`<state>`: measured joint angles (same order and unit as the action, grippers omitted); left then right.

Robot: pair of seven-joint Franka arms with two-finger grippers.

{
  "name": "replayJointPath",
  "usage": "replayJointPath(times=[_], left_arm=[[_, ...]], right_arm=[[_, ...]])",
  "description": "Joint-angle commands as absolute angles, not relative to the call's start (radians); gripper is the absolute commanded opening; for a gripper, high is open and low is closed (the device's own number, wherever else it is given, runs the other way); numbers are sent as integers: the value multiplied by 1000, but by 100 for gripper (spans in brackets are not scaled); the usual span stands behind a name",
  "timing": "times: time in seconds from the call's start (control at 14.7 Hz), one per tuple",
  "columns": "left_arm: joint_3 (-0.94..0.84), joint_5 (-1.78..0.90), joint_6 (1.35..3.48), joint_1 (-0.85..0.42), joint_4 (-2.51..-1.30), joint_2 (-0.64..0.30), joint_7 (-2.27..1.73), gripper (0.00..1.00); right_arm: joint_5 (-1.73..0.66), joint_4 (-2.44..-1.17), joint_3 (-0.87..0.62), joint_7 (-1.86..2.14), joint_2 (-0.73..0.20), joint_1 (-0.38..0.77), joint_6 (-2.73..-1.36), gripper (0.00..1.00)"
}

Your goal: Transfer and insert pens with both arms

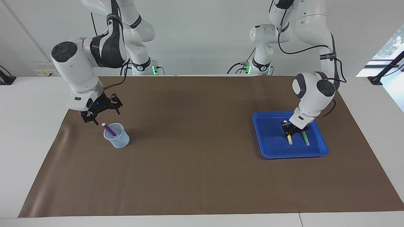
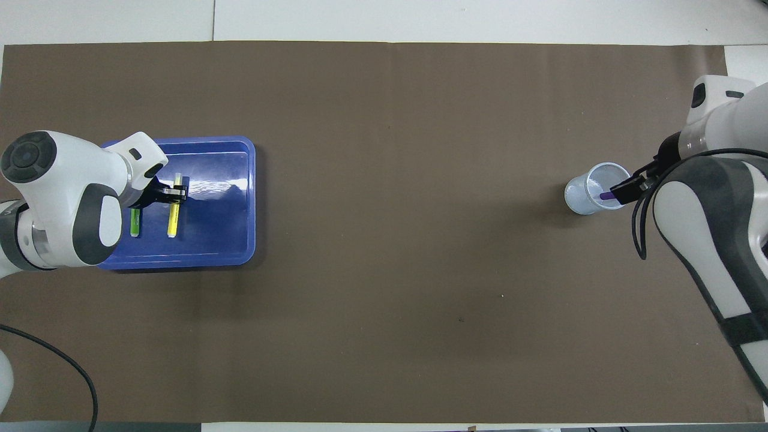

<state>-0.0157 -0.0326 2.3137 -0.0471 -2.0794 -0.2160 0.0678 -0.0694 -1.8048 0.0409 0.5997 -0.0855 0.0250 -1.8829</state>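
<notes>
**White room, brown-covered worktop**

A white worktop (image 1: 34, 132) is seen, most of it covered by a brown paper sheet (image 1: 202, 176) whose edges are laid short of the worktop's ends. A plain white wall (image 1: 202, 34) is set along the robots' end. A bright window (image 1: 389, 47) is glimpsed toward the left arm's end, and even light is cast throughout.
</notes>
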Motion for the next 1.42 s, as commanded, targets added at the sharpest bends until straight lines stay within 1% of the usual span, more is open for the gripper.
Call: replayJointPath(times=[0.0,0.2,0.27,0.47,0.68,0.81,0.95,1.09,1.15,1.22,1.29,1.36], left_arm=[[-17,-12,2203,-77,-2034,-172,-29,0],[-26,-24,2068,-107,-1947,-143,-165,0],[-26,-41,2037,-126,-1915,-138,-229,0],[-26,-144,1970,-185,-1823,-138,-415,0],[-26,-209,1977,-288,-1752,-144,-734,0],[-25,-236,2000,-356,-1714,-156,-936,0],[-25,-296,2067,-412,-1701,-161,-1142,0],[-25,-305,2182,-500,-1700,-173,-1379,0],[-25,-305,2216,-529,-1701,-173,-1494,0],[-25,-307,2238,-563,-1701,-173,-1581,0],[-26,-307,2259,-595,-1701,-173,-1657,0],[-25,-307,2293,-626,-1706,-175,-1734,0]], right_arm=[[-234,-1761,37,586,-103,17,-1810,100],[-493,-1758,40,361,-92,6,-1708,100],[-558,-1758,41,289,-84,6,-1694,100],[-699,-1769,40,108,-57,15,-1689,100],[-816,-1779,38,-47,-48,20,-1689,100],[-902,-1813,38,-131,-28,20,-1695,100],[-977,-1850,38,-159,-11,21,-1710,100],[-985,-1874,35,-160,-6,41,-1753,100],[-1012,-1908,35,-158,11,44,-1799,100],[-1069,-1967,35,-153,34,60,-1860,100],[-1115,-2021,35,-143,57,96,-1928,100],[-1126,-2026,37,-144,57,106,-1951,100]])
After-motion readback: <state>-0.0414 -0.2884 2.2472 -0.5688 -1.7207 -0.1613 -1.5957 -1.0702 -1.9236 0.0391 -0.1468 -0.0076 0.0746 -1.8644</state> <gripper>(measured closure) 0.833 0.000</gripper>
